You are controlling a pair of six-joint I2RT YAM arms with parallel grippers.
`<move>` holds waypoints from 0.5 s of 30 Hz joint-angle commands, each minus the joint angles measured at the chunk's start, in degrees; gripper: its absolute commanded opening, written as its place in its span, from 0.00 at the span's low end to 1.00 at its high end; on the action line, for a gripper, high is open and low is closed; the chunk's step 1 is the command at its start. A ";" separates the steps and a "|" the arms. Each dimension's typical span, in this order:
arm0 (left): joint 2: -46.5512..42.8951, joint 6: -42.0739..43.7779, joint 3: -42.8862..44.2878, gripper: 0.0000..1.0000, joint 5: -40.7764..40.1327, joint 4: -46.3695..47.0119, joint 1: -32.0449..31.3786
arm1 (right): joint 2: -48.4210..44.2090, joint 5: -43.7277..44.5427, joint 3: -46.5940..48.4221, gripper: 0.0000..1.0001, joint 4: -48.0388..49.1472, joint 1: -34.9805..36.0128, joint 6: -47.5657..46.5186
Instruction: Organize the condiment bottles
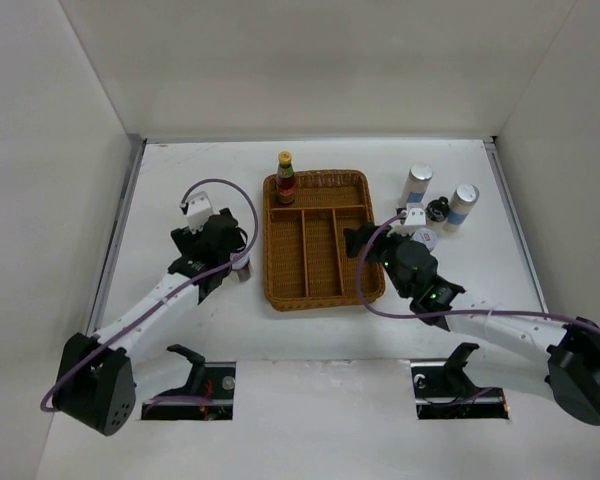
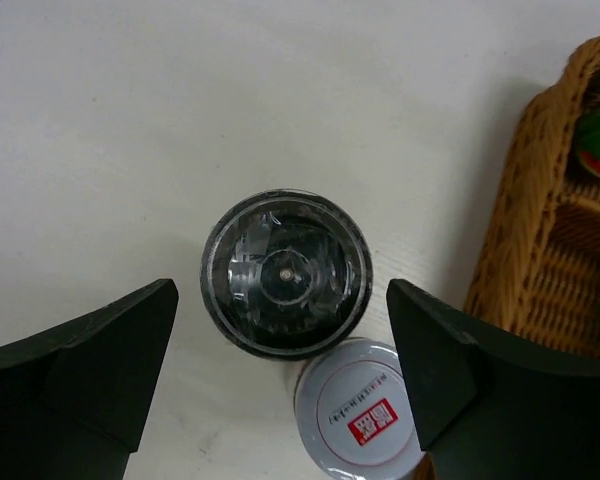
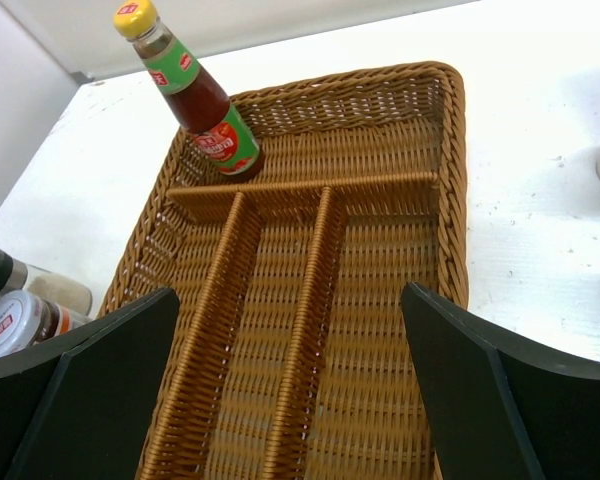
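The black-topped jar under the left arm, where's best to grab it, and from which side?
Take the black-topped jar by its round upper body, straight from above: it stands upright, top facing the camera. Set the fingers on its two free flanks, because the white-lidded jar crowds it at the bottom of the wrist view.

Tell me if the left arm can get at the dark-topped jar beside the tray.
Probably yes: the left gripper hangs open over the dark-topped jar, its fingers flanking it. The white-lidded jar beside it crowds one finger.

Sauce bottle (image 1: pixel 285 178) in tray (image 1: pixel 316 303), far-left corner
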 commanded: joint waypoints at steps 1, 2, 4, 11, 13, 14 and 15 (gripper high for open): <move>3.29 -0.49 0.30 0.84 0.11 4.81 1.37 | -0.65 -0.99 0.78 1.00 1.74 -0.13 0.46; 4.43 -0.32 0.21 0.82 0.11 6.22 1.89 | -0.82 -0.99 0.69 1.00 1.74 -0.13 0.46; 6.10 0.30 0.47 0.73 0.28 8.42 2.95 | -0.65 -0.99 0.51 1.00 1.91 -0.13 0.81; 0.94 6.79 2.83 0.33 -6.91 12.03 0.59 | 1.28 -1.42 1.21 1.00 1.83 -0.13 0.63; -1.35 9.95 4.42 0.32 -8.50 14.57 -0.56 | 1.55 -1.69 1.48 1.00 1.74 -0.13 0.55; -2.14 11.27 5.21 0.32 -9.03 16.32 -1.17 | 1.63 -1.69 1.48 1.00 2.00 -0.13 0.46; -2.32 12.50 6.26 0.32 -9.38 18.17 -1.96 | 1.72 -1.60 1.39 1.00 2.18 -0.13 0.46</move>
